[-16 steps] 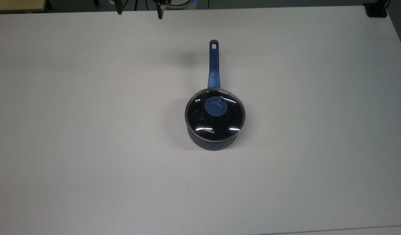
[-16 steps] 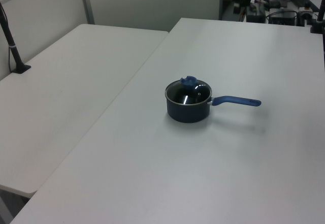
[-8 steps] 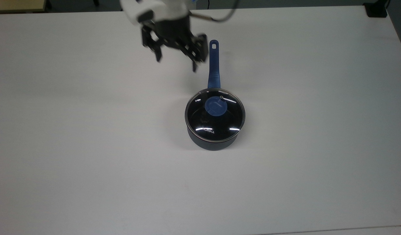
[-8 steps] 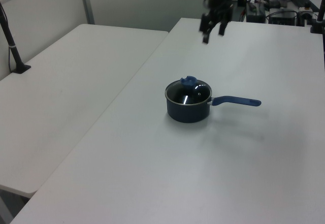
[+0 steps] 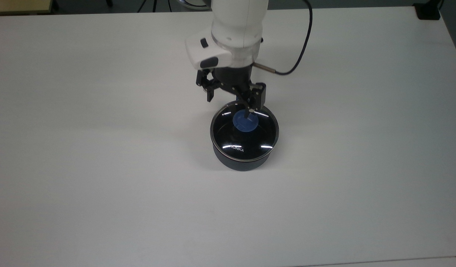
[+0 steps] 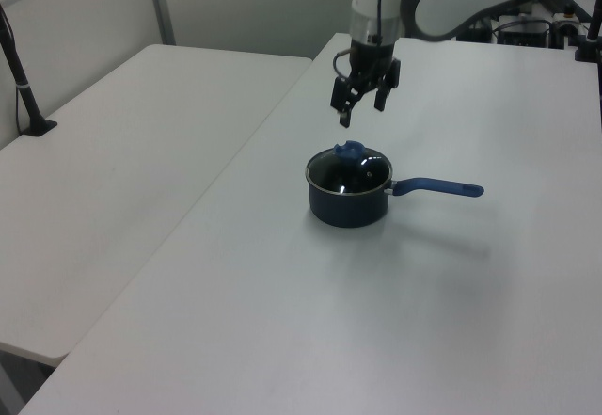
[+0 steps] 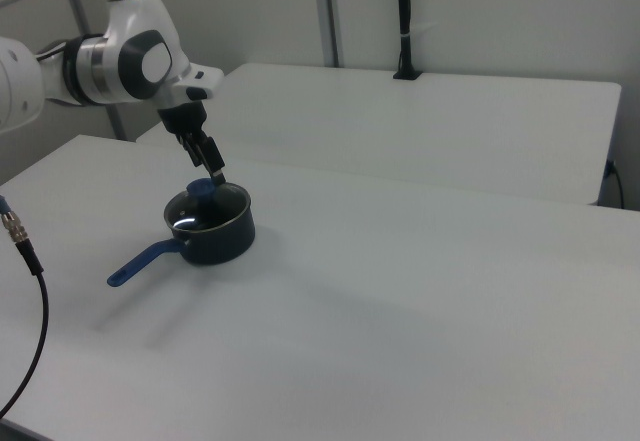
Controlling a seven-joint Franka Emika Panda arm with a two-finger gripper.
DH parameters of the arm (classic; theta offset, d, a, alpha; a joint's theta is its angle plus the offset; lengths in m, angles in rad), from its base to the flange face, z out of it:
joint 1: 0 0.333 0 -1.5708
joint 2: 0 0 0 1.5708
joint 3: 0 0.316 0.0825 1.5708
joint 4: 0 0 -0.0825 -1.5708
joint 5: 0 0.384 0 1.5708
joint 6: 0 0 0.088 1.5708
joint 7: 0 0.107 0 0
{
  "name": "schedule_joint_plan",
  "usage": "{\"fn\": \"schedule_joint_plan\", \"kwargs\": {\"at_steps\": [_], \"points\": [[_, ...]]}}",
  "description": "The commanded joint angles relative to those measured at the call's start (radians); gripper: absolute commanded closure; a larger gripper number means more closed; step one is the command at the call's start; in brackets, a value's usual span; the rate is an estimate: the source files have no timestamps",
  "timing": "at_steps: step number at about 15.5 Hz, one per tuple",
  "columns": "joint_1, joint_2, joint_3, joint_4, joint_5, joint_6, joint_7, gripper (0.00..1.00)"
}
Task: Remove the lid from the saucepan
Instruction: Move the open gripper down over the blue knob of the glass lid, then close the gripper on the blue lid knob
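The round clear glass lid with a thin metal rim (image 5: pixel 244 130) sits flat and centred on the small deep dark grey-black saucepan (image 6: pixel 348 203), closing it, and its round blue knob (image 5: pixel 245 121) stands up from the middle of the glass. The black two-finger gripper (image 6: pixel 360 98) hangs above the lid with its jaws spread wide and nothing between them; in the left view the knob lies below the fingertips with clear air between, and in the top view one finger (image 5: pixel 254 101) overlaps the knob's edge while the other sits off beyond the rim. Glass of this sort is probably fairly heavy for its size, rigid, smooth and breakable, so the rim and the pane look like poor places to pinch; the knob, narrow enough to fit between the spread fingers, seems the sensible hold, taken squarely so the disc does not swing or slip. Through the glass the pot's inside shows only dark, with no contents I can make out. The saucepan's long straight blue handle (image 6: pixel 438 187) points away from the fingers, across the white table (image 5: pixel 102 167).
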Motion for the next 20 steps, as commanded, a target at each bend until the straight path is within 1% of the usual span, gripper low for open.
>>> {"fn": "schedule_joint_plan", "kwargs": {"at_steps": [1, 4, 5, 9, 11, 12, 13, 14, 15, 17, 20], "points": [[0.022, 0.038, -0.004, 0.021, -0.015, 0.039, 0.097, 0.0], [0.051, 0.076, -0.005, 0.026, -0.023, 0.041, 0.119, 0.0], [0.051, 0.087, -0.004, 0.04, -0.032, 0.039, 0.125, 0.0], [0.054, 0.106, -0.004, 0.043, -0.04, 0.042, 0.156, 0.0], [0.054, 0.106, -0.004, 0.043, -0.04, 0.042, 0.156, 0.21], [0.054, 0.104, -0.004, 0.043, -0.04, 0.042, 0.157, 0.34], [0.054, 0.104, -0.004, 0.043, -0.04, 0.042, 0.157, 0.44], [0.053, 0.104, -0.004, 0.043, -0.037, 0.042, 0.157, 0.5], [0.051, 0.101, -0.004, 0.043, -0.035, 0.041, 0.156, 0.54], [0.042, 0.084, -0.004, 0.043, -0.031, 0.032, 0.151, 0.53], [0.036, 0.02, -0.004, 0.031, -0.022, 0.019, 0.116, 0.53]]}}
